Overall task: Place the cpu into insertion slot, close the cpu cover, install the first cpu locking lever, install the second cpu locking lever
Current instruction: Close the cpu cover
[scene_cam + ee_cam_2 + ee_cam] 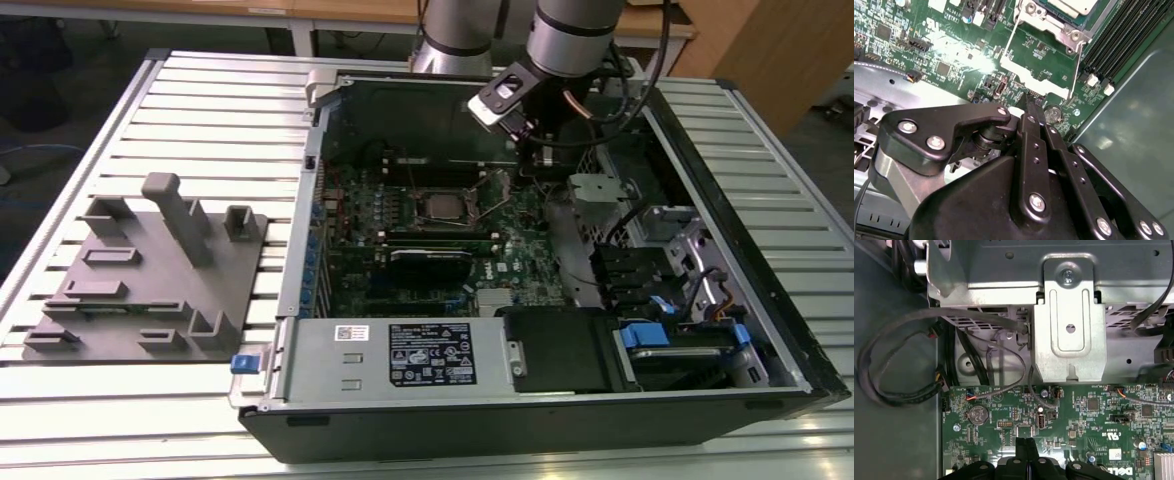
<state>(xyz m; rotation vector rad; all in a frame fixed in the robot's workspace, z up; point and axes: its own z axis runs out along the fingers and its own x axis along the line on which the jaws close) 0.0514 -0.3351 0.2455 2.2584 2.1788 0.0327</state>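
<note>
The cpu [438, 206] lies silvery-topped in the insertion slot [462, 208] on the green motherboard [387, 250]. In the second wrist view the cpu [1074, 5] lies uncovered beside the cpu cover [1054, 27], which stands open. The two thin sides of the open cover slant out from the socket's corners toward my fingertips. My gripper [537, 160] hangs over the board to the exterior view's right of the socket. Its black fingers are shut together with nothing between them in both wrist views [1026, 100] [1025, 442].
The open computer case [747, 250] walls the board in. A metal bracket [1069, 330] and black cables [899, 360] sit just beyond my fingertips. Long black memory slots [1124, 35] run beside the socket. A grey fixture block [154, 270] stands on the table [107, 420], outside the case.
</note>
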